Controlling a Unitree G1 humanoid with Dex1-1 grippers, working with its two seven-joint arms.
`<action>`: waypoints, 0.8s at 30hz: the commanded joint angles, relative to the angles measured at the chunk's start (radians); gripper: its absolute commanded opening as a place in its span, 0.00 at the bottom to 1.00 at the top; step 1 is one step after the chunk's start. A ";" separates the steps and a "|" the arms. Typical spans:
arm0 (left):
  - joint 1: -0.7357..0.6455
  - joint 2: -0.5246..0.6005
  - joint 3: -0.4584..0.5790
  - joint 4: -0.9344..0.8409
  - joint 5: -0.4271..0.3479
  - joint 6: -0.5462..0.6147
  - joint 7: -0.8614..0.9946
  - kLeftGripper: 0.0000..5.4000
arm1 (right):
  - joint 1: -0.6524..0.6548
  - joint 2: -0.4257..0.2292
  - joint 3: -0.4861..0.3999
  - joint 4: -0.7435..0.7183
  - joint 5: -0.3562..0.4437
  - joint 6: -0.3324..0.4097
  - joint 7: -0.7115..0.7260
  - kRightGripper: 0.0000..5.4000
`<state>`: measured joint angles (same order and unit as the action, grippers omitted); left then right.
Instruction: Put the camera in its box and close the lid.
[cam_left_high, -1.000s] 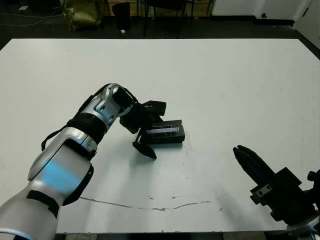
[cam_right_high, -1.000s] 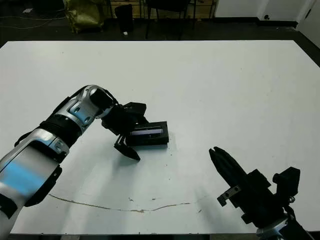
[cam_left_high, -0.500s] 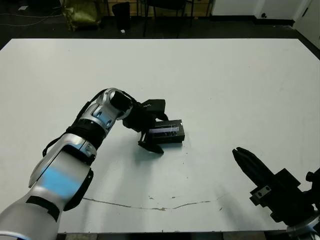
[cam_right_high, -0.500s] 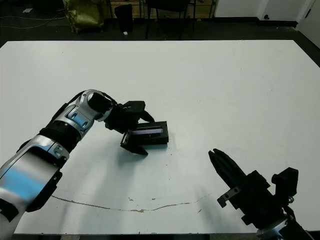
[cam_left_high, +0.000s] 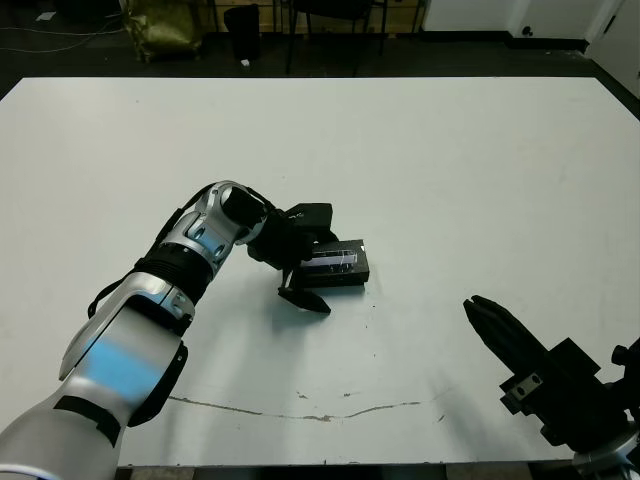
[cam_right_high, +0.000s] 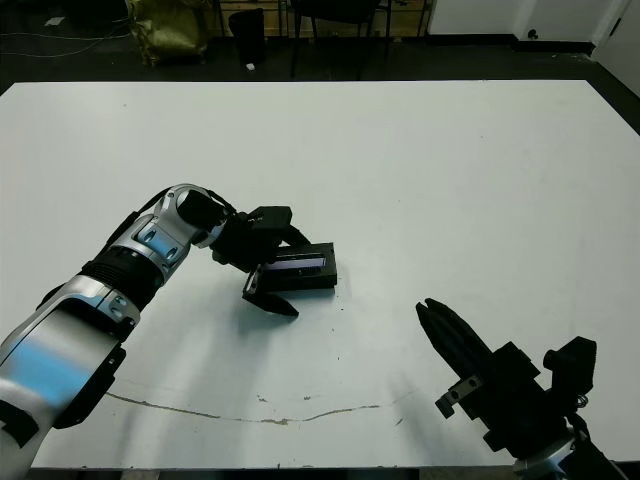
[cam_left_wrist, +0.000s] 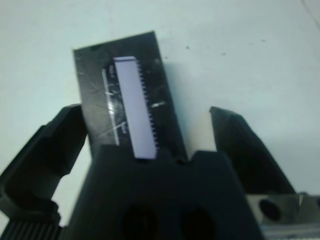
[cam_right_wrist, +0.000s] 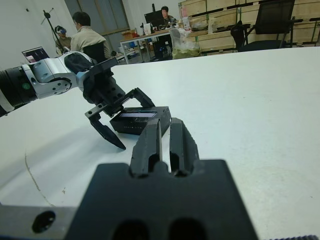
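The box (cam_left_high: 336, 268) sits near the middle of the white bench (cam_left_high: 450, 170), a small shallow black rectangle lying flat with its long sides running roughly across the robot's view. The lid (cam_left_wrist: 125, 105) lies flat on top of it, its glossy silvery-white strip (cam_left_wrist: 135, 105) running lengthwise across the black face, so the box reads as covered; whether the lid is pressed fully home cannot be told. The camera is not visible anywhere on the bench, and with the lid over the box its inside is hidden, so what the box holds cannot be seen. The left tool (cam_left_high: 312, 255) is at the box's left end with its two black fingers spread wide apart: one finger (cam_left_high: 303, 299) reaches down toward the bench just in front of the box's near-left corner, the other (cam_left_high: 312, 215) lies beyond the box's far side, and the box end sits in the gap between them. In the left wrist view the fingers stand clear on either side of the lidded box, gripping nothing. The right tool (cam_left_high: 500, 335) hovers over bare bench well apart from the box, near the bench's front right, its two fingers (cam_right_wrist: 183, 142) pressed together side by side and holding nothing.
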<state>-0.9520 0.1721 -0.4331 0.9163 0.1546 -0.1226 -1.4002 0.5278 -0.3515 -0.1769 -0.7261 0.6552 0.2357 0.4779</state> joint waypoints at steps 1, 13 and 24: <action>0.019 0.002 -0.005 -0.007 0.000 -0.014 -0.014 1.00 | 0.011 -0.001 0.001 0.007 -0.020 -0.002 -0.006 0.00; 0.066 -0.014 0.002 -0.078 0.029 0.024 0.169 1.00 | 0.014 -0.026 -0.020 -0.006 0.022 0.064 -0.024 0.00; 0.128 -0.076 0.059 -0.049 -0.056 0.095 0.224 1.00 | 0.017 -0.033 -0.029 -0.021 0.042 0.083 -0.029 0.00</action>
<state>-0.8672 0.1060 -0.3670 0.8359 0.0944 -0.0413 -1.1674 0.5322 -0.3718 -0.2018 -0.7487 0.7002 0.2954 0.4558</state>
